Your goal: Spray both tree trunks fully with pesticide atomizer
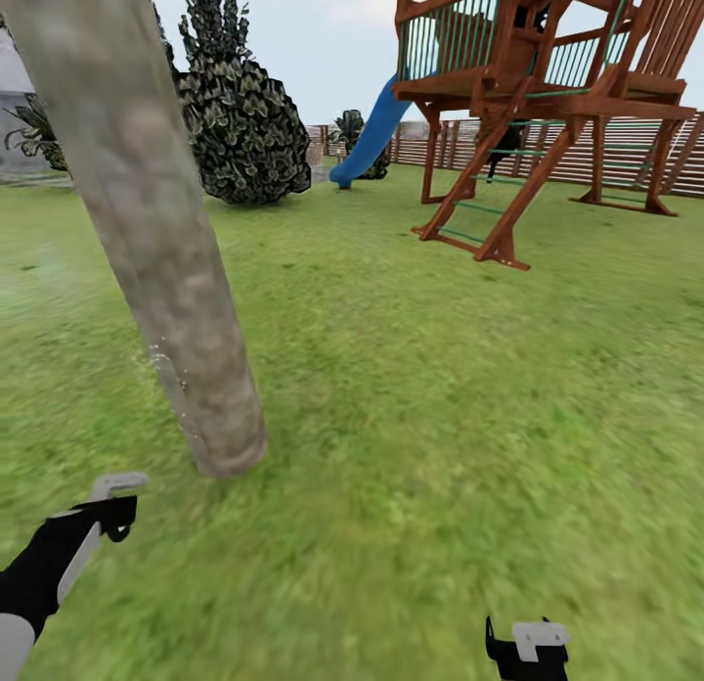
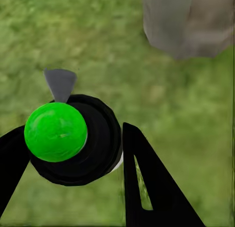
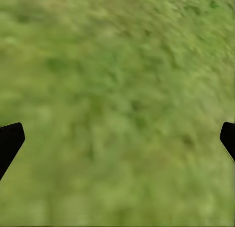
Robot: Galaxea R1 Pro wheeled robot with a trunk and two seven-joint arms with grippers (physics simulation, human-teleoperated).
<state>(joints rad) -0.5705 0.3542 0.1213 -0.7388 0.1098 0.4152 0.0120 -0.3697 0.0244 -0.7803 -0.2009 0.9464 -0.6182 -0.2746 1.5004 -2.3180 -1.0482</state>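
Left gripper point(image 2: 73, 153) is clenching the pesticide atomizer point(image 2: 73, 139), its dot showing green, nozzle aiming at the near tree trunk point(image 1: 156, 260). Droplets are speckling the trunk's lower edge, so spraying looks underway. Right gripper point(image 3: 117, 139) is hanging released over grass point(image 1: 440, 417). Second tree likely pending.

Thick mottled grey-brown tree trunk point(image 1: 147, 231): top cut off by frame edge. Black right gripper point(image 1: 528, 652): partly cut off at near edge.
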